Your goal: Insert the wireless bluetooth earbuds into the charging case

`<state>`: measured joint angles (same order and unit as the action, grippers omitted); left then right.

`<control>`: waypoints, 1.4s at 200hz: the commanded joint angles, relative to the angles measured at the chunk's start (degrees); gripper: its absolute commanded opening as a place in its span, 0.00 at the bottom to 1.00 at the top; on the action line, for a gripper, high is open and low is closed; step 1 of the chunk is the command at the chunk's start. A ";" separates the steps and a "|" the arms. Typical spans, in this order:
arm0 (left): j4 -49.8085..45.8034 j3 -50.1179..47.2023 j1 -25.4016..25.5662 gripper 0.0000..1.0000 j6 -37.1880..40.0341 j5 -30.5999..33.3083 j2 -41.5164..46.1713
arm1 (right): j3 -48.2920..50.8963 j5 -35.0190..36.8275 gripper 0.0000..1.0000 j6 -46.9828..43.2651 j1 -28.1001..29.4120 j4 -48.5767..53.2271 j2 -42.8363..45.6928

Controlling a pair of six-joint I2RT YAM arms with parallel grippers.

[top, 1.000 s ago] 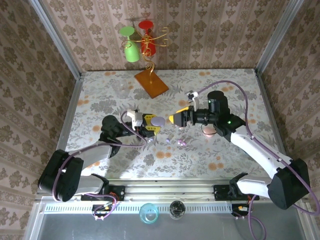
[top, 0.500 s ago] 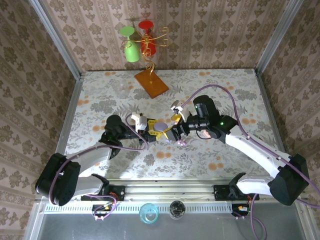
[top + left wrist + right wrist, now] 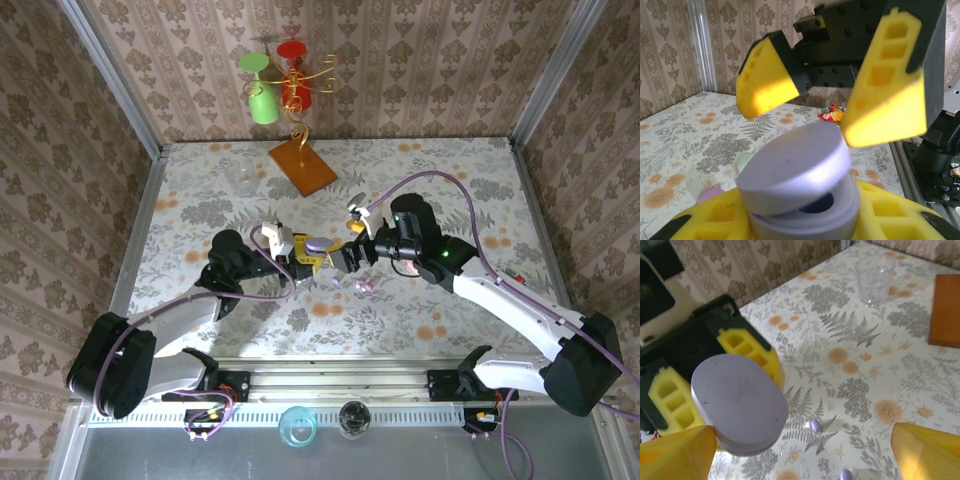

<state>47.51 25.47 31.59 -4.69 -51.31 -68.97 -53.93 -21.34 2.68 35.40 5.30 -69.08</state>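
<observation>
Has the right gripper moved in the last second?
Yes. The right gripper has shifted toward the near edge of the table, farther from the orange board.

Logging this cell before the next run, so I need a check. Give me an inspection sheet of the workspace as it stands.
Surface: floral tabletop.
Job's things: lilac charging case, lid ajar; two earbuds loose on the tabletop.
Clutter: clear cup, orange stand base, green glass and red glass on its wire.
Grippers: left gripper shut on the case; right gripper open, poised by the lid.
Cables: purple cables loop off both arms.
Surroundings: patterned walls.
</observation>
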 commanded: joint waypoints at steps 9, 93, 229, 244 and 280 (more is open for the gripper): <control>-2.19 1.87 1.28 0.35 1.92 -0.82 1.99 | -0.20 5.07 0.90 3.50 -0.70 -3.56 0.10; 2.77 -0.49 1.36 0.34 -1.06 1.93 1.99 | -1.62 3.42 0.90 4.96 -1.87 -2.23 -1.62; -11.03 5.29 1.36 0.36 5.54 -11.41 2.35 | -3.59 -12.25 0.62 -0.93 -2.26 -2.30 -5.27; -9.62 4.89 1.36 0.35 4.70 -12.21 2.39 | -3.24 -14.51 0.54 -1.27 -2.34 -3.01 -5.18; -8.84 5.19 1.35 0.35 3.95 -13.01 2.11 | -2.75 -19.41 0.23 -3.25 -2.48 -2.55 -4.67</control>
<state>38.13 28.84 32.58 -1.23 -59.16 -67.64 -55.35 -36.32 1.85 33.36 3.27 -73.73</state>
